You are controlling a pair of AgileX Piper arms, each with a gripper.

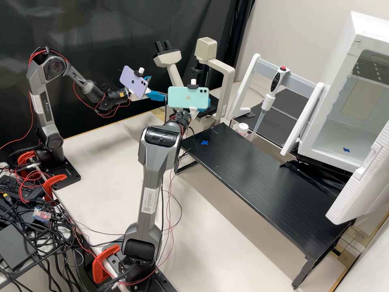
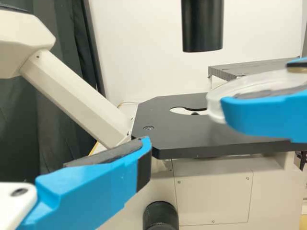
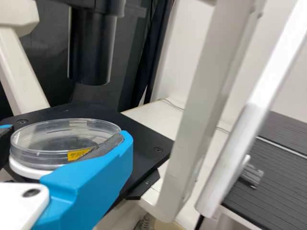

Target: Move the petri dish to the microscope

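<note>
1. Left gripper (image 1: 158,87), beside the microscope: fingers parted, the near inner pad (image 2: 108,154) bare. Likely held aside to leave the approach free.
2. Microscope stage (image 2: 177,129), black, flat, with a round opening: the probable destination, since a specimen must sit over that opening to be viewed. Black tube (image 2: 202,28) above it, with clearance for a shallow dish.
3. Petri dish (image 3: 62,139), clear, round, yellow label at its side: carried about level at the stage, presumably to keep lid and contents settled. Whether its underside touches the stage cannot be told from these angles.
4. Right gripper (image 3: 68,132): closed on the dish, one finger to each side, a rim grip that suits a thin disc and spares its viewing face. Release should wait for centring and firm support.
5. Blue cross (image 1: 204,142), on the black platform (image 1: 259,178): likely a placement mark.
6. Pipette (image 1: 269,95), hung tip down on a white stand (image 1: 251,77), seemingly to protect the tip.
7. White cabinet (image 1: 375,32), door ajar, second blue cross (image 1: 346,150) inside: perhaps dish storage.
</note>
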